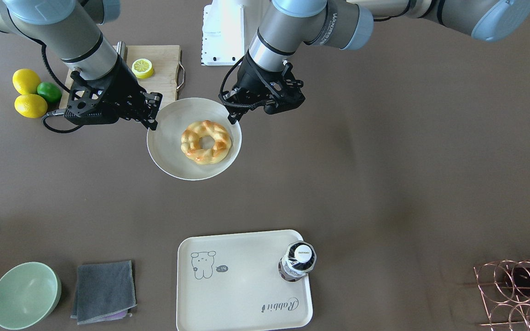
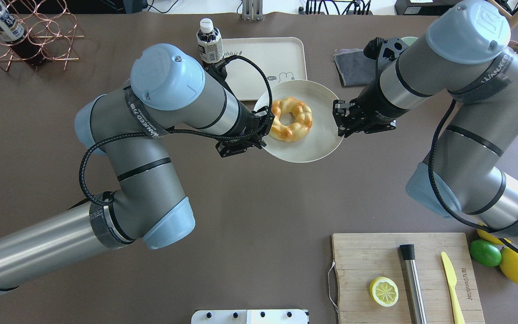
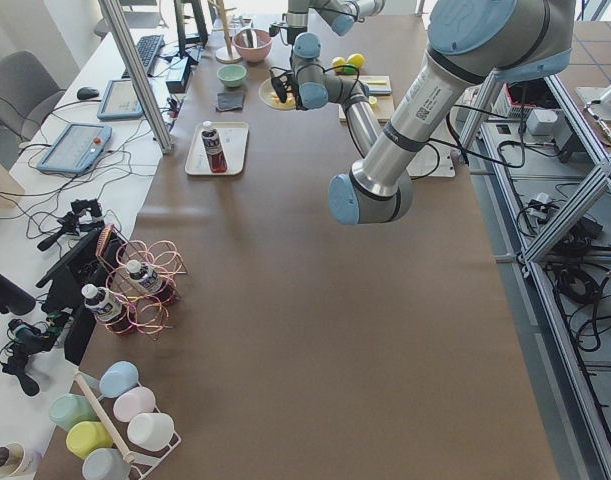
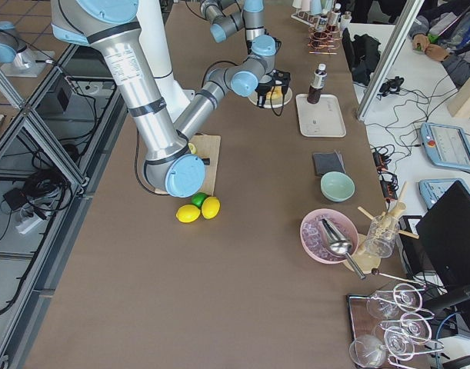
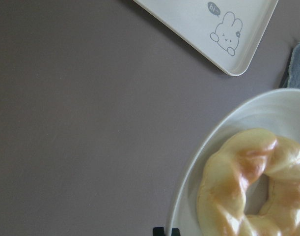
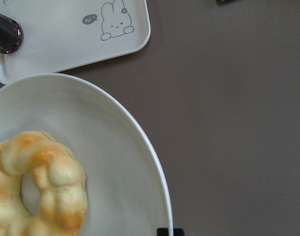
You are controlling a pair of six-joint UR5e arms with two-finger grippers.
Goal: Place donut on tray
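The golden-brown twisted donut (image 1: 206, 141) lies on a round off-white plate (image 1: 168, 151). My left gripper (image 1: 236, 117) is shut on the plate's rim on one side. My right gripper (image 1: 153, 122) is shut on the rim on the opposite side. In the overhead view the donut (image 2: 291, 119) and plate (image 2: 304, 150) sit between the left gripper (image 2: 264, 130) and right gripper (image 2: 337, 119), just short of the cream rabbit tray (image 2: 263, 58). The tray (image 1: 246, 280) is apart from the plate and carries a bottle. Both wrist views show the donut (image 5: 248, 187) (image 6: 37, 187) and the tray's corner (image 5: 208, 44) (image 6: 56, 49).
A dark bottle (image 1: 297, 259) stands on the tray's corner. A grey cloth (image 1: 104, 290) and a green bowl (image 1: 25, 295) lie beside the tray. A wooden cutting board (image 2: 376, 256) holds a lemon half (image 2: 384, 291). Lemons and a lime (image 1: 41, 86) lie nearby. A copper wire rack (image 1: 518, 289) stands at one corner.
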